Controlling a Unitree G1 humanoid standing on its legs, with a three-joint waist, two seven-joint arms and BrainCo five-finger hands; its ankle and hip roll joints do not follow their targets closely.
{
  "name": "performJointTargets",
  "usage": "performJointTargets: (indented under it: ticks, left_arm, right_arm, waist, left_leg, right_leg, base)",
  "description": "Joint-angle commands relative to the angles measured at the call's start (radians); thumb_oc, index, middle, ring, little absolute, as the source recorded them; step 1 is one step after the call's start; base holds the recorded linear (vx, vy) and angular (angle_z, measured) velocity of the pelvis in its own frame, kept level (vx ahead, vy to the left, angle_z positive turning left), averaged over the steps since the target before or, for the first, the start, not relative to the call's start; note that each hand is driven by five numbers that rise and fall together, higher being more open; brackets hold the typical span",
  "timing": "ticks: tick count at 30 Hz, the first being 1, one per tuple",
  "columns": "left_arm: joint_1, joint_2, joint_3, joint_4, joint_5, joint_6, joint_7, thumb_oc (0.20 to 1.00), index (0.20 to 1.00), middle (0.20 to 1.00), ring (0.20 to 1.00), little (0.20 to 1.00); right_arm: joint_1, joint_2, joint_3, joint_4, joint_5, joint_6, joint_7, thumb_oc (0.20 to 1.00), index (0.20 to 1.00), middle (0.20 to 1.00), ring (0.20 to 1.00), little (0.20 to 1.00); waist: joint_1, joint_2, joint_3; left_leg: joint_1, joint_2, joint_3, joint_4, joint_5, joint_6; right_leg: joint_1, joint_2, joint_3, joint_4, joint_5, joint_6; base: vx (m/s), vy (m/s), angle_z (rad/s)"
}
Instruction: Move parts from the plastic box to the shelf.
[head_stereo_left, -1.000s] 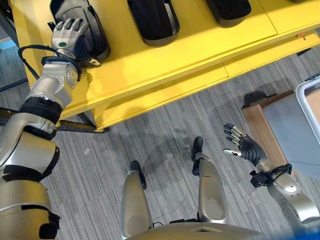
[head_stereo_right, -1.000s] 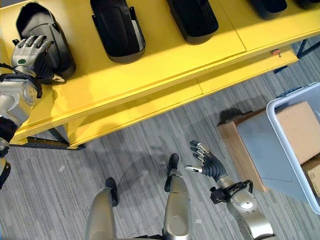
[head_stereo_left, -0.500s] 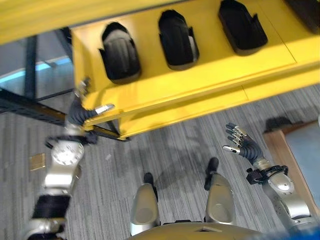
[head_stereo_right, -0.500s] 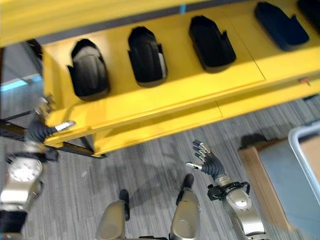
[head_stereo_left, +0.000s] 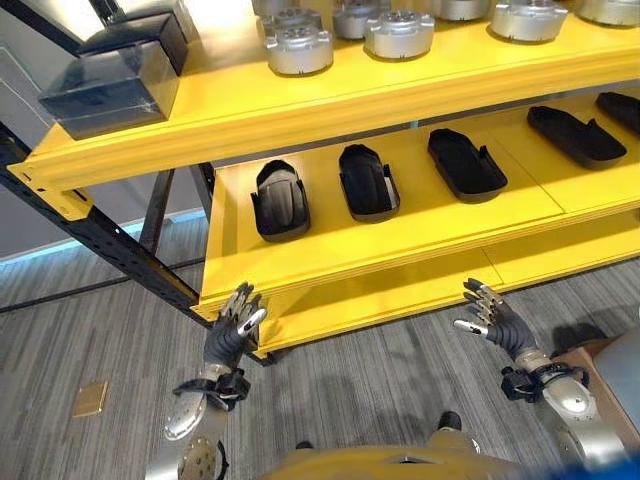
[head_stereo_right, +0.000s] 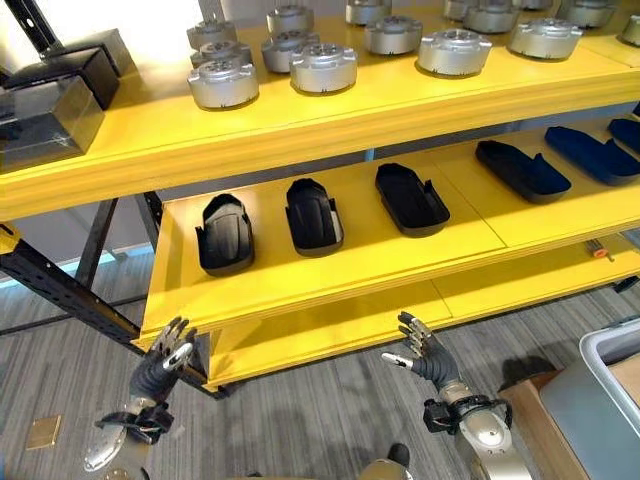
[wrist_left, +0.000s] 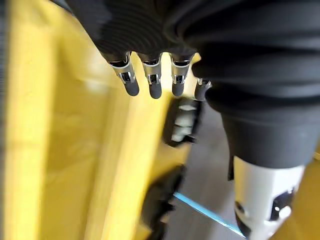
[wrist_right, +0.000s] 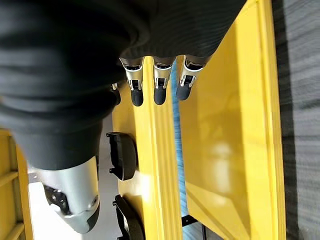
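Several black moulded parts (head_stereo_left: 280, 200) lie in a row on the middle level of the yellow shelf (head_stereo_left: 400, 255). My left hand (head_stereo_left: 232, 330) hangs open and empty at the shelf's front left corner, fingers straight (wrist_left: 150, 82). Low in front of the shelf, my right hand (head_stereo_left: 492, 322) is spread open and holds nothing, its fingers (wrist_right: 157, 82) pointing at the shelf edge. The grey plastic box (head_stereo_right: 612, 352) shows at the lower right, on a wooden stand (head_stereo_right: 530, 425).
Several silver round parts (head_stereo_right: 323, 66) fill the top level of the shelf. A dark box (head_stereo_left: 115, 85) stands at its left end. A black steel frame (head_stereo_left: 100, 240) slants down on the left. Grey striped floor lies below.
The whole picture has shifted upward, so the shelf's top level now shows. My left hand has come off the leftmost black part and moved to the shelf edge. The right hand stays open.
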Motion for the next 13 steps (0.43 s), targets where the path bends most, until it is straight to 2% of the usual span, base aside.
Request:
performJointTargets:
  ticks: [1,13]
  left_arm:
    - [-0.043,0.080,0.016,-0.059,0.007,-0.028,-0.012,1.000,1.000,1.000,1.000,1.000]
    - [-0.024,0.055,0.018,0.001,0.067,-0.033,0.034,1.000,1.000,1.000,1.000,1.000]
  right_arm:
    - [-0.035,0.023,-0.013,-0.056,0.060,-0.028,-0.017,1.000,1.000,1.000,1.000,1.000]
    - [-0.009,0.055,0.020,-0.085,0.109,-0.018,-0.036,1.000,1.000,1.000,1.000,1.000]
  waist:
    - [-0.005,-0.056,0.017]
    - [-0.009,-0.069,0.006]
  left_leg:
    - [-0.073,-0.014,0.007,-0.040,0.111,0.020]
    - [-0.013,-0.014,0.048,-0.048,0.092,0.027]
  right_leg:
    - [0.097,-0.013,0.026,0.008,-0.096,0.025]
    - [0.128,-0.017,0.061,-0.004,-0.086,0.040]
  base:
    - [-0.02,0.003,0.03]
    - [0.01,0.002,-0.06]
